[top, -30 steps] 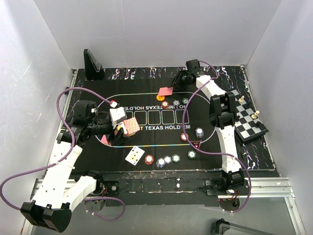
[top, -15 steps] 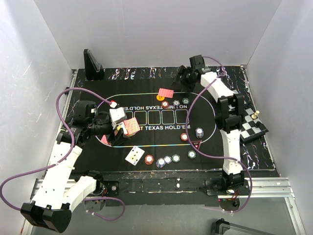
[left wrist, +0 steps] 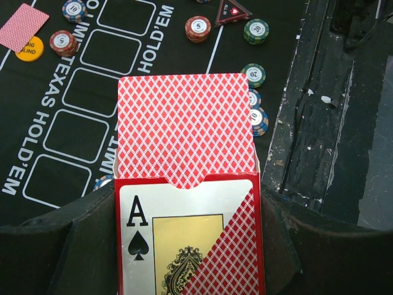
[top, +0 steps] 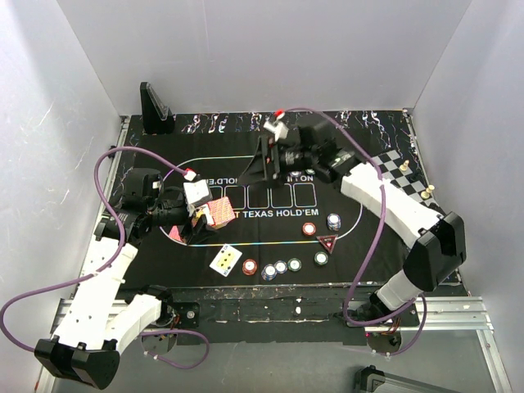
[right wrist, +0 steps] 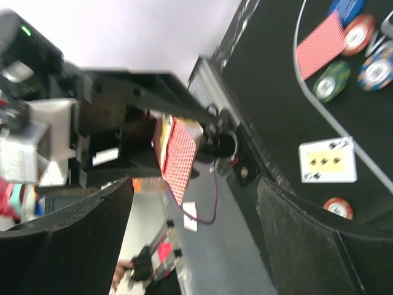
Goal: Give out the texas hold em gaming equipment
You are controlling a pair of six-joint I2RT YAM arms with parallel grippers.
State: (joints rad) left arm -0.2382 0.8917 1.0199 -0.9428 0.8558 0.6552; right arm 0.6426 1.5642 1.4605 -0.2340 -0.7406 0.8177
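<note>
The right gripper (right wrist: 193,196) has its dark fingers (right wrist: 67,246) spread wide, with nothing between them. Beyond, the left gripper (right wrist: 164,136) clamps a red-backed pack of cards (right wrist: 181,163). On the black mat (right wrist: 276,104) lie a face-up card (right wrist: 327,161), a red-backed card (right wrist: 319,46) and blurred chips (right wrist: 331,78).

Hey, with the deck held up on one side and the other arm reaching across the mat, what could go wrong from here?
1. The red-backed cards stick partway out of the card box clamped in the left gripper. A pull by the open right gripper might drag out several at once.
2. The right gripper hangs over the far side of the mat, where a face-down card and chips lie. A low sweep could scatter them.
</note>
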